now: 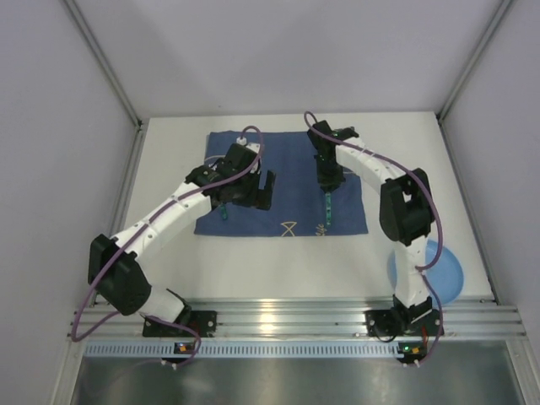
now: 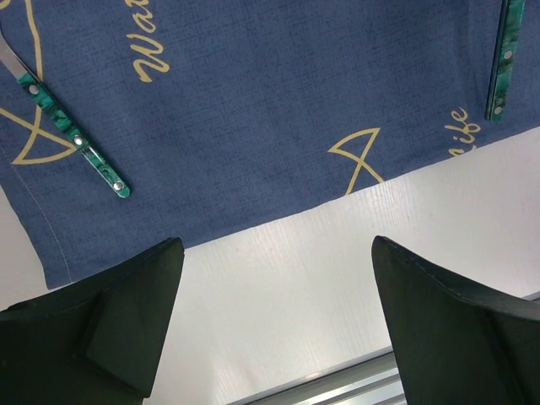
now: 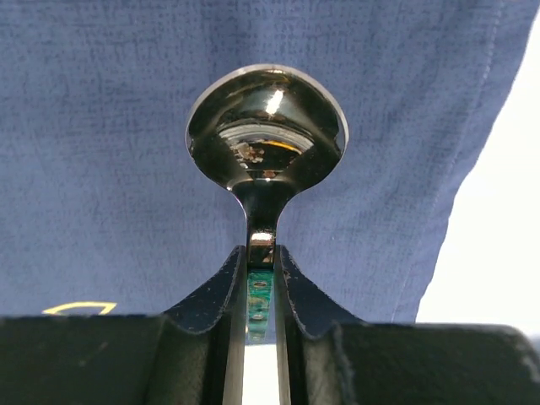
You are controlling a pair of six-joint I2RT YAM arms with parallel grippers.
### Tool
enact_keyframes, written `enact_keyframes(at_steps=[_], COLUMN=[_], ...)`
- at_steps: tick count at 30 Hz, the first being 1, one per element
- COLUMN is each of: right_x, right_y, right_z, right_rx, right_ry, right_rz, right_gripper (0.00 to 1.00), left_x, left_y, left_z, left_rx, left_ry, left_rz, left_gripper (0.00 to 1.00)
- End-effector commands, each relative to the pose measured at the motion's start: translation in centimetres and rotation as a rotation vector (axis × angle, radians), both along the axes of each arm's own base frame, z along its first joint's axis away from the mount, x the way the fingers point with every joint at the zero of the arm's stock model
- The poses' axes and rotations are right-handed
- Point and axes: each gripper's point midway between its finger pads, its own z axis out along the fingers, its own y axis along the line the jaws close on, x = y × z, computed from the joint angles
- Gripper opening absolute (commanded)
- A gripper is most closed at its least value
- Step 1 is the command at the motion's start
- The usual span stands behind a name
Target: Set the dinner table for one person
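Top external view. Pale grey panel walls (image 1: 287,42) close the scene at the top, left and right of the frame. Slim metal posts (image 1: 101,59) slant inward from both upper corners. The white dinner table (image 1: 253,270) fills the centre. Its ribbed aluminium rail (image 1: 287,319) crosses the lower frame and carries a bright glare. A dull metal sheet (image 1: 287,380) lines the bottom edge. Lighting is soft and even.

The table (image 1: 253,261), flat, matte white and rectangular, lies beneath the left gripper (image 1: 251,196) and right gripper (image 1: 327,191). Its ribbed aluminium rail (image 1: 287,316) runs in front of both.
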Motion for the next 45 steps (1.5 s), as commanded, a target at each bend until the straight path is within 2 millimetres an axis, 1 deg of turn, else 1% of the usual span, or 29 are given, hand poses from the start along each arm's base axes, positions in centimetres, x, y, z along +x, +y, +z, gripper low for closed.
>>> enact_keyframes(at_steps=[1, 2, 3, 4, 5, 10, 11, 12, 13, 14, 15, 16, 17, 18, 19, 20, 21, 22, 23, 26, 27, 28, 30, 34, 37, 38, 41, 42, 45], right_x=[2.0, 2.2, 2.3, 2.4, 2.4, 2.6, 2.6, 2.1, 1.8, 1.3, 0.7, -0.8, -1.8, -2.8, -4.9, -6.1, -8.3, -9.5, -11.5, -14.0, -14.2, -15.3, -15.8, -15.7, -15.9, -16.0, -16.6, -16.8, -16.7], right_y=[0.4, 0.4, 0.5, 0.3, 0.2, -1.4, -1.9, -2.5, -3.7, -4.5, -5.4, -7.3, -8.4, -9.5, -11.5, -12.4, -13.6, -14.9, -15.7, -17.2, -17.3, -18.0, -18.3, -19.2, -19.5, -19.6, -19.6, -19.6, -19.5], right_z=[1.5, 1.0, 0.9, 0.8, 0.8, 2.5, 4.0, 4.2, 6.2, 7.0, 7.8, 8.8, 9.3, 9.4, 9.5, 9.2, 7.3, 7.8, 5.8, 3.9, 3.2, 1.8, 0.3, -1.4, -2.3, -2.6, -3.8, -4.0, -3.9], right_rx=[0.001, -0.001, 0.000, 0.000, 0.001, -0.004, 0.006, 0.000, 0.011, 0.012, 0.017, 0.023, 0.027, 0.027, 0.037, 0.042, 0.033, 0.060, 0.050, 0.115, 0.136, 0.143, 0.138, 0.100, 0.085, 0.085, 0.080, 0.078, 0.080], right_ry=[-0.065, -0.056, -0.055, -0.055, -0.056, -0.096, -0.125, -0.124, -0.164, -0.176, -0.187, -0.202, -0.207, -0.207, -0.202, -0.192, -0.135, -0.149, -0.091, -0.032, -0.025, 0.016, 0.049, 0.093, 0.111, 0.112, 0.138, 0.146, 0.144], right_rz=[0.010, 0.005, 0.000, -0.014, -0.021, -0.062, -0.071, -0.080, -0.102, -0.117, -0.132, -0.170, -0.191, -0.215, -0.259, -0.286, -0.316, -0.360, -0.386, -0.481, -0.496, -0.535, -0.546, -0.552, -0.548, -0.550, -0.540, -0.537, -0.530], right_gripper=[0.02, 0.05, 0.20, 0.28, 0.44, 0.64, 0.70, 0.72, 0.73, 0.74, 0.75, 0.75, 0.75, 0.76, 0.76, 0.76, 0.76, 0.76, 0.76, 0.75, 0.74, 0.73, 0.71, 0.64, 0.54, 0.44, 0.28, 0.27, 0.29], left_x=[0.1, 0.2, 0.3, 0.4, 0.5, 0.8, 0.8, 0.8, 0.7, 0.7, 0.5, 0.4, 0.4, 0.3, 0.2, 0.3, 0.3, 0.0, 0.0, -0.2, -0.1, -0.1, 0.1, 0.4, 0.5, 0.4, 0.0, -0.5, -1.2], left_y=[0.9, 0.9, 0.9, 0.8, 0.7, 0.3, 0.2, 0.2, 0.1, 0.0, -0.1, -0.1, -0.3, -0.5, -0.5, -0.8, -0.9, -1.3, -1.7, -2.4, -2.7, -3.0, -3.3, -4.0, -3.8, -3.7, -3.0, -2.6, -1.9], left_z=[0.9, 0.6, 0.6, 0.6, 0.4, 0.3, 0.2, -0.1, -0.4, -0.5, -0.6, -0.9, -1.0, -1.1, -1.6, -1.7, -1.9, -2.5, -2.7, -3.6, -3.6, -3.7, -3.8, -3.3, -2.9, -2.8, -2.8, -3.3, -3.4], left_rx=[0.009, 0.015, 0.020, 0.020, 0.025, 0.021, 0.018, 0.023, 0.025, 0.025, 0.022, 0.022, 0.015, 0.006, 0.005, -0.006, -0.008, -0.027, -0.037, -0.058, -0.069, -0.080, -0.094, -0.116, -0.119, -0.118, -0.115, -0.106, -0.108], left_ry=[-0.039, -0.033, -0.034, -0.034, -0.029, -0.027, -0.022, -0.014, -0.008, -0.003, 0.004, 0.009, 0.008, 0.010, 0.020, 0.014, 0.018, 0.042, 0.046, 0.080, 0.082, 0.087, 0.093, 0.088, 0.077, 0.075, 0.069, 0.080, 0.083], left_rz=[0.017, 0.016, 0.012, 0.006, 0.001, -0.024, -0.030, -0.038, -0.045, -0.051, -0.062, -0.066, -0.072, -0.081, -0.083, -0.088, -0.088, -0.106, -0.112, -0.125, -0.127, -0.133, -0.131, -0.136, -0.120, -0.116, -0.090, -0.080, -0.060], left_gripper=[0.99, 0.98, 0.98, 0.98, 0.98, 0.98, 0.98, 0.99, 0.98, 0.98, 0.99, 0.98, 0.98, 0.98, 0.98, 0.98, 0.99, 0.98, 0.98, 0.98, 0.98, 0.99, 0.98, 0.98, 0.98, 0.98, 0.98, 0.98, 0.98])
